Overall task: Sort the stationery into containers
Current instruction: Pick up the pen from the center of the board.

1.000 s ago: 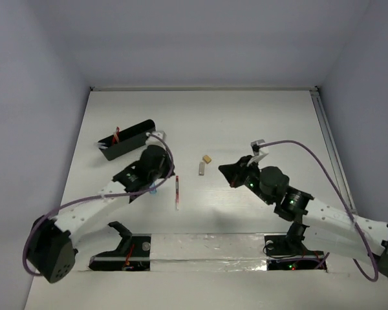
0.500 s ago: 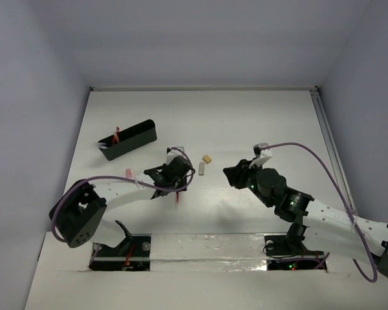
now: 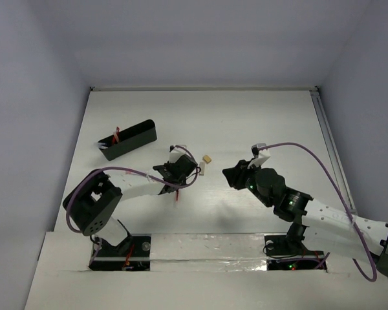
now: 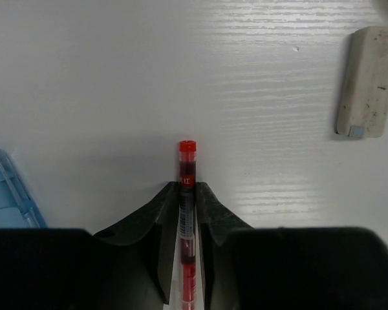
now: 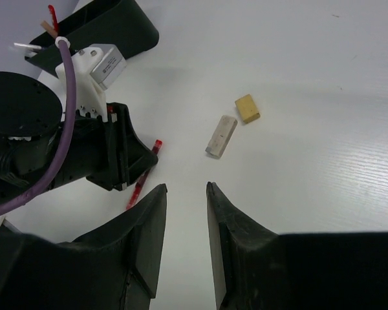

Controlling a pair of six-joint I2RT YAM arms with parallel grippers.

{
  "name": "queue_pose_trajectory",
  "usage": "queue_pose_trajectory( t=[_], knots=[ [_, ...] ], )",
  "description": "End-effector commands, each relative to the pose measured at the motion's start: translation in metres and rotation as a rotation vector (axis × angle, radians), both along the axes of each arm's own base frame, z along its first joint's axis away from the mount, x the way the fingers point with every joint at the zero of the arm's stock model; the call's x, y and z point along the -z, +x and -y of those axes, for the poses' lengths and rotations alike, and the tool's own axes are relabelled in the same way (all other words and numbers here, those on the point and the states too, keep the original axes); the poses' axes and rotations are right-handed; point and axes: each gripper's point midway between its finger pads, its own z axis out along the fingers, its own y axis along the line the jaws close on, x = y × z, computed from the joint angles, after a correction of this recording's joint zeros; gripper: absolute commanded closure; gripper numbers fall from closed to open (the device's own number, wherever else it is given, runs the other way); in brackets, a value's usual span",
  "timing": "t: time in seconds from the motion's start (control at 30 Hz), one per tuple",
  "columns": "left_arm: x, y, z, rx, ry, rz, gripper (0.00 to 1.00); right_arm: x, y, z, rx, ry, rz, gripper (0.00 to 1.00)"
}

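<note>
White wood-grain worktop, boxed in left, back and right by plain pale panels. Nearest in, the left gripper has its jaws either side of a thin red pen lying flat, with the red tip poking out ahead. Just beside it the right gripper hovers, jaws apart with nothing in them. Further out are a scuffed greyish eraser block and a small tan block, near each other but not touching. Far left sits the long black box, angled, something red sticking up at one end — plenty of bare board behind it.
</note>
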Motion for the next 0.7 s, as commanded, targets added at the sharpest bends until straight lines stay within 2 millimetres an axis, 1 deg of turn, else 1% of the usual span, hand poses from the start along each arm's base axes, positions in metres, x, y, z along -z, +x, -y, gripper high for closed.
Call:
queue_pose_trajectory(
  t=[0.0,0.07,0.1,0.13,0.17,0.2,0.23,0.27,0.37,0.4,0.43,0.47,0.5,0.53,0.57,0.6,0.67],
  knots=[
    [-0.003,0.006,-0.001,-0.013,0.028,0.023,0.83,-0.021,0.001,-0.005,-0.008,0.039,0.048,0.63],
    [-0.002,0.007,-0.003,-0.015,0.04,0.025,0.78,-0.019,0.002,-0.005,-0.008,0.035,0.046,0.64],
    [0.0,0.008,-0.003,-0.013,0.048,0.022,0.74,-0.02,0.002,-0.005,-0.008,0.039,0.047,0.64],
    [0.002,0.008,-0.003,-0.012,0.051,0.02,0.74,-0.02,0.002,-0.005,-0.009,0.038,0.046,0.64],
    [0.003,0.009,-0.003,-0.012,0.055,0.021,0.77,-0.02,0.002,-0.005,-0.008,0.039,0.047,0.64],
    [0.005,0.009,-0.003,-0.012,0.063,0.018,0.83,-0.019,0.002,-0.005,-0.008,0.035,0.046,0.64],
    [0.004,0.011,-0.003,-0.017,0.062,0.027,0.96,-0.02,0.002,-0.005,-0.008,0.04,0.048,0.64],
    [0.002,0.012,-0.003,-0.02,0.061,0.035,1.0,-0.02,0.001,-0.004,-0.008,0.04,0.049,0.63],
    [-0.026,0.026,0.002,-0.034,0.039,0.107,1.0,-0.021,0.001,-0.003,-0.006,0.04,0.052,0.64],
    [-0.049,0.035,0.009,-0.037,0.003,0.158,1.0,-0.02,0.001,-0.003,-0.006,0.04,0.052,0.64],
    [-0.064,0.044,0.007,-0.055,-0.004,0.196,1.0,-0.02,0.001,-0.004,-0.007,0.041,0.052,0.64],
    [-0.078,0.053,-0.001,-0.072,0.001,0.22,1.0,-0.02,0.001,-0.004,-0.007,0.042,0.053,0.64],
    [-0.11,0.067,0.0,-0.09,-0.044,0.283,1.0,-0.019,0.001,-0.004,-0.01,0.041,0.052,0.64],
    [-0.128,0.076,-0.005,-0.107,-0.066,0.318,1.0,-0.018,0.001,-0.004,-0.01,0.041,0.05,0.64],
    [-0.146,0.084,-0.011,-0.127,-0.084,0.353,1.0,-0.016,0.001,-0.005,-0.011,0.039,0.048,0.64],
    [-0.181,0.099,-0.029,-0.176,-0.114,0.425,1.0,-0.016,0.001,-0.005,-0.012,0.041,0.047,0.64],
    [-0.217,0.115,-0.052,-0.24,-0.163,0.518,1.0,-0.015,0.001,-0.006,-0.015,0.041,0.046,0.64]
  ],
)
